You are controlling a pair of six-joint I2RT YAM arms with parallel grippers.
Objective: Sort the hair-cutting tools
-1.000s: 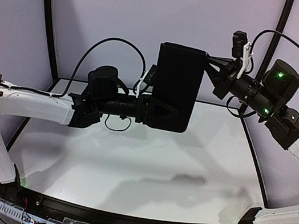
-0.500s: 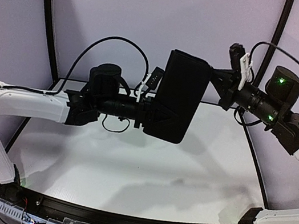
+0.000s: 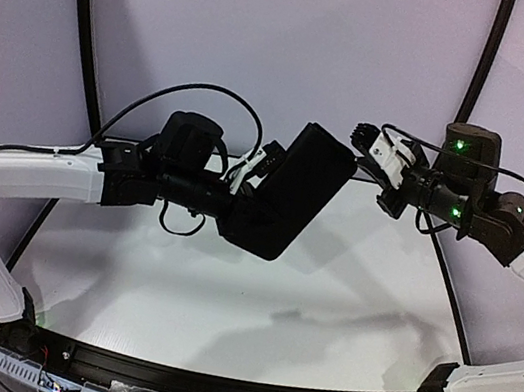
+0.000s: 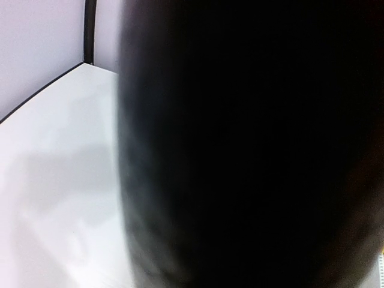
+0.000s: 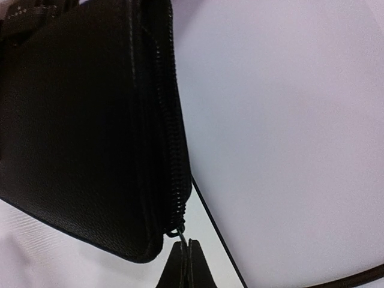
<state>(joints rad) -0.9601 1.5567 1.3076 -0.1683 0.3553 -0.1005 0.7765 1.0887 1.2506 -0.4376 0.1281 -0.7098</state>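
Top external view: above the counter's (image 3: 224, 296) far edge, the left gripper (image 3: 246, 216) clamps the tilted black zip case (image 3: 296, 190) aloft, the right gripper (image 5: 188, 257) pinches its zip pull (image 5: 180, 231), and the hair-cutting tools are out of sight.

Right wrist view. The black case (image 5: 78, 132) fills the upper left of my frame, and its zip (image 5: 171, 138) runs down the right edge toward bottom centre. There my right gripper (image 5: 187, 255) has its fingertips pressed together on the thin metal zip pull (image 5: 178, 232). A pale wall (image 5: 288, 120) occupies the right.
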